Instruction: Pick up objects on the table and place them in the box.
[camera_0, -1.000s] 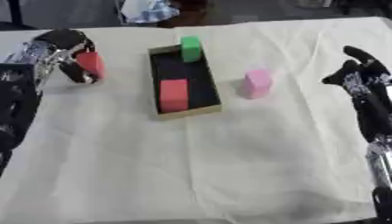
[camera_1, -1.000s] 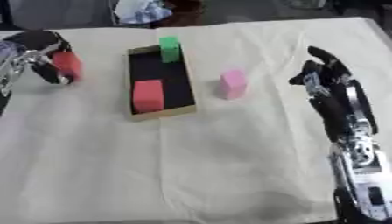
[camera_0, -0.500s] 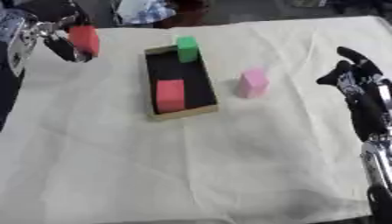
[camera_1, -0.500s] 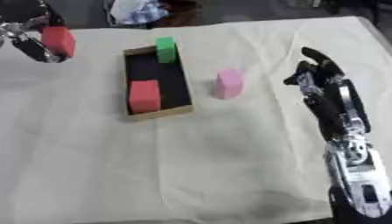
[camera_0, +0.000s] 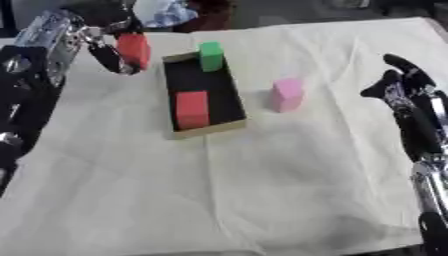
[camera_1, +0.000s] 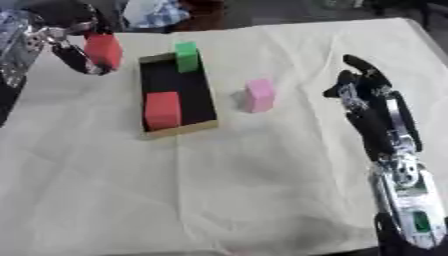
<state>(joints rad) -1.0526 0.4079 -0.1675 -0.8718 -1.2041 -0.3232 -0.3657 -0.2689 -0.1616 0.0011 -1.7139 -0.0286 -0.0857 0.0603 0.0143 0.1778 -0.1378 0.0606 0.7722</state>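
The left hand (camera_0: 103, 37) is holding a red block (camera_0: 134, 49), fingers and thumb curling round it, and is carrying it in the air; the block is hanging just below the fingers, on the side facing the box (camera_0: 229, 89). Judging by the task, the block is being held high so it can clear the box wall on its way in. The box is lying just to the right of that hand, near it but not touching. Inside, a green block (camera_0: 210, 56) is standing at the end level with the hand, and another red one (camera_0: 192, 109) is lying toward the near end, leaving bare floor between them, which looks the likeliest spot for the carried block.

A pink block (camera_1: 259, 95) is standing on the cloth (camera_0: 262, 175) to the right of the box, roughly midway between the box and the right hand (camera_1: 363, 85). That hand is hovering idle with fingers relaxed and empty, probably waiting its turn at the pink block.

The right eye view is showing the right forearm in full, down to the lower edge; the left eye view is showing more of the left arm.
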